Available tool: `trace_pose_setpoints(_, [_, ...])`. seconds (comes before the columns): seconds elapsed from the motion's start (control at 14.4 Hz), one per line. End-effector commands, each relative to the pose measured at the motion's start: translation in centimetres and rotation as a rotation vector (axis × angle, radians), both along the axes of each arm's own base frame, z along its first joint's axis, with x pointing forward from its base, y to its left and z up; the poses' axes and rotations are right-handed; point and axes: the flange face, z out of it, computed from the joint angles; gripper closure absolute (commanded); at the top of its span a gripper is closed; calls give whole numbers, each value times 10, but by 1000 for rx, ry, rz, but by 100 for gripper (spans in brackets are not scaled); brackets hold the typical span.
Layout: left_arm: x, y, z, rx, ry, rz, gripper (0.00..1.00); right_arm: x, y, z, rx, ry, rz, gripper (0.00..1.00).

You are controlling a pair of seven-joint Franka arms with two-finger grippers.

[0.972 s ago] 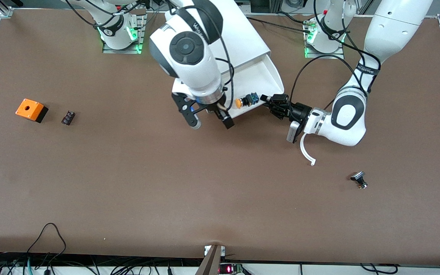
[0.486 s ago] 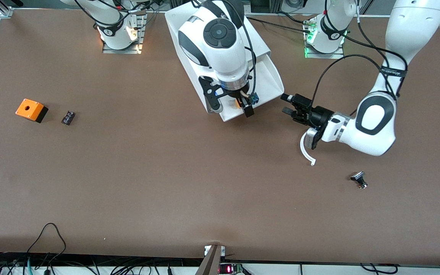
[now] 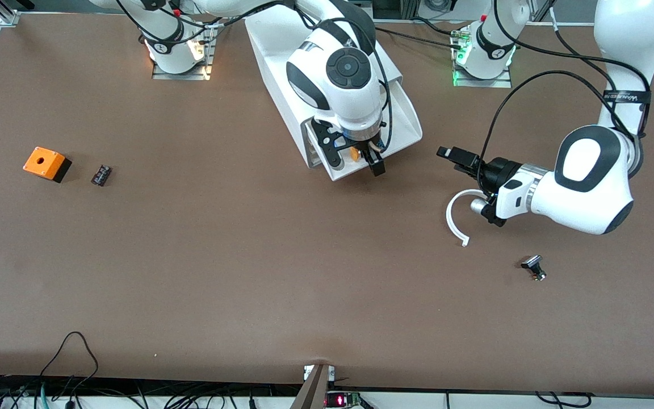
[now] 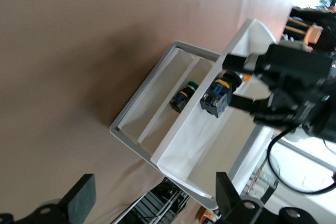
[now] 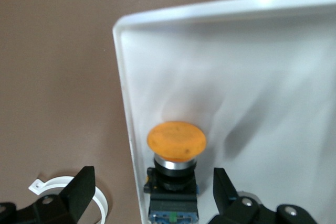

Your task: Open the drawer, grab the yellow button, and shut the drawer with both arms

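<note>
- Since the earlier frames, the right gripper (image 3: 356, 161) has moved across and down over the open drawer (image 3: 403, 122), upper centre of the front view, and the left gripper (image 3: 456, 157) has pulled away from the drawer's front toward the left arm's end of the table.
- Right gripper: fingers spread wide, one on each side of the button (image 5: 176, 145), holding nothing.
- Button: lies in the drawer close to its front corner, orange cap above a black-and-blue body in the right wrist view.
- Left gripper: centre right of the front view, fingers open and empty, pointing at the cabinet (image 3: 281, 51).
- White curved strip (image 3: 453, 218): on the table beneath the left wrist.
- Orange box (image 3: 46, 163): at the far left of the frame, with a small dark part (image 3: 101, 174) beside it.
- Small black part (image 3: 534, 267): lower right.
</note>
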Motion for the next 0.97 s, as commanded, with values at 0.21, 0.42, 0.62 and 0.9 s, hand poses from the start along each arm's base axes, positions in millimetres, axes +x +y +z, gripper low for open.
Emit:
trace_pose_setpoints(0.21, [7, -14, 57, 290, 38, 37, 0, -9, 8, 5, -20, 1, -11, 32])
trace_pose_setpoints(0.42, [9, -25, 78, 456, -7, 32, 0, -10, 7, 9, -24, 4, -2, 73])
trace_pose_setpoints(0.62, [6, -61, 100, 678, -135, -22, 0, -11, 4, 12, -36, 15, 3, 86])
trace_pose_setpoints(0.9, [7, -76, 123, 832, -239, -99, 0, -10, 1, 35, -15, -5, 0, 86])
